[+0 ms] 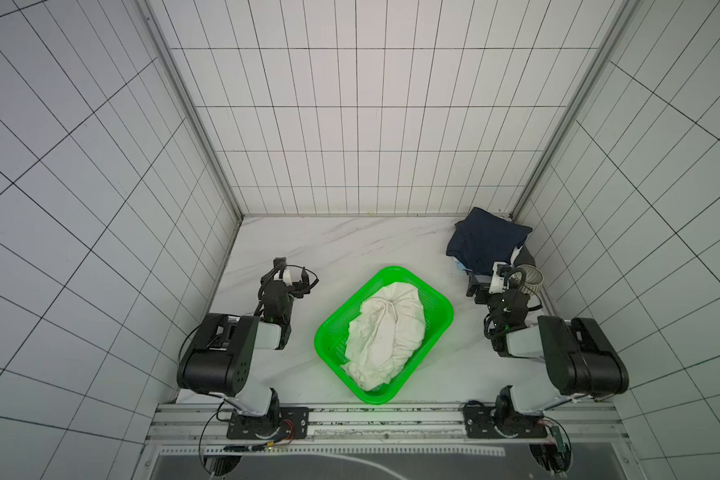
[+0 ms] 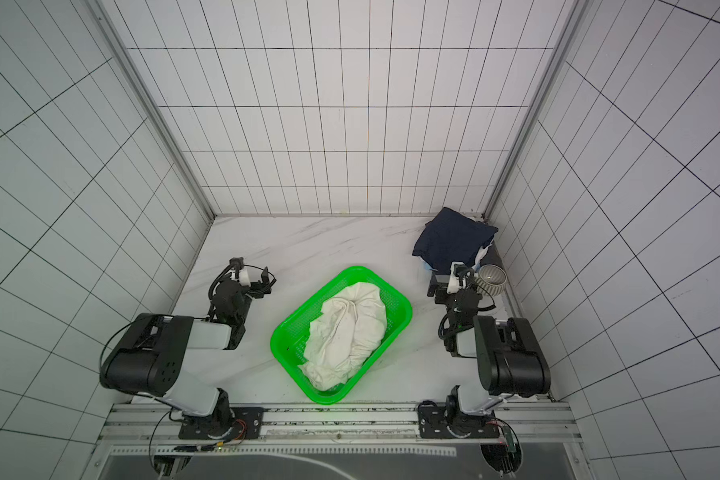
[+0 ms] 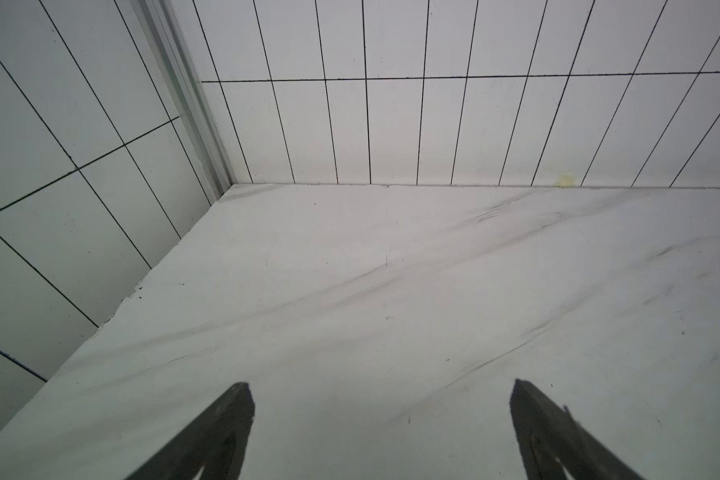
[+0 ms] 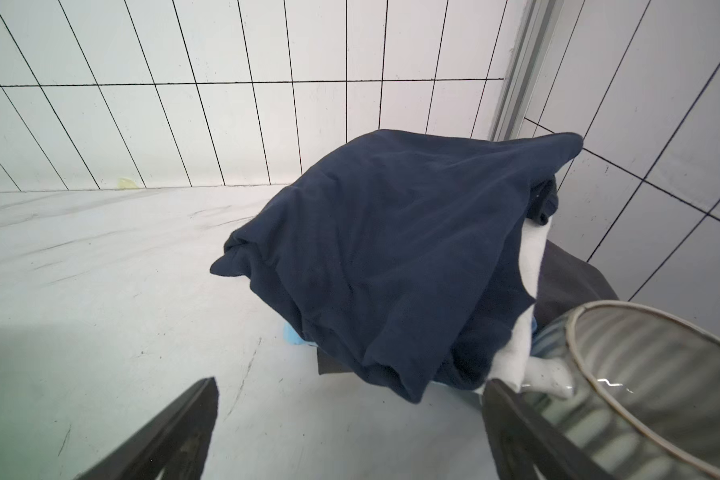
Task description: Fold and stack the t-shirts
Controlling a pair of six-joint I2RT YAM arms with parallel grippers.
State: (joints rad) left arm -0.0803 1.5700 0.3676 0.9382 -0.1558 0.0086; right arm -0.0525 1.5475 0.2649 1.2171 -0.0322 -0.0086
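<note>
A crumpled cream-white t-shirt (image 1: pixel 385 332) (image 2: pixel 344 336) fills the green basket (image 1: pixel 337 328) (image 2: pixel 292 332) at the table's middle front. At the back right corner lies a pile of t-shirts with a navy one (image 1: pixel 485 241) (image 2: pixel 452 239) (image 4: pixel 391 257) on top; white cloth (image 4: pixel 531 257) and a light-blue edge (image 4: pixel 294 334) peek from under it. My right gripper (image 1: pixel 481 276) (image 4: pixel 350 386) stands open just in front of that pile, holding nothing. My left gripper (image 1: pixel 292 270) (image 3: pixel 381 388) is open over bare table at the left.
A ribbed grey-white bowl (image 1: pixel 528 280) (image 4: pixel 641 374) sits close beside my right gripper, against the right wall. Dark grey cloth (image 4: pixel 566 274) lies under the pile. Tiled walls close in the marble table (image 1: pixel 329 245) on three sides; a rail runs along its front.
</note>
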